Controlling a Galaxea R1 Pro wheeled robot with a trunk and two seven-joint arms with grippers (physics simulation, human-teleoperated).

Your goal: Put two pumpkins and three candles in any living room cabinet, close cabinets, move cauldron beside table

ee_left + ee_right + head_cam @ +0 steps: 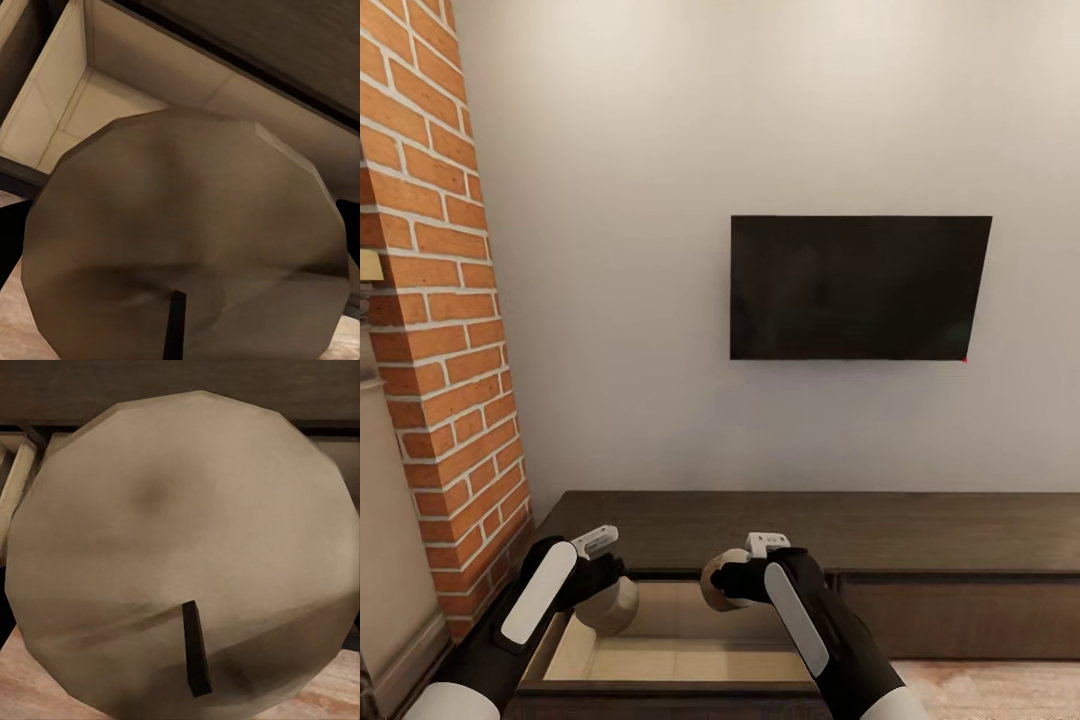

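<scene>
Tan round candles sit clenched in both tools: left tool grasps one candle, right tool another candle, above the cabinet's open drawer.

The cabinet stood against the wall. Its open drawer projected forward from the cabinet's left part. Over that drawer hung two candles: one in the left gripper, one in the right gripper. Above the cabinet, a television hung on the wall. Left of the cabinet rose a brick column.
</scene>
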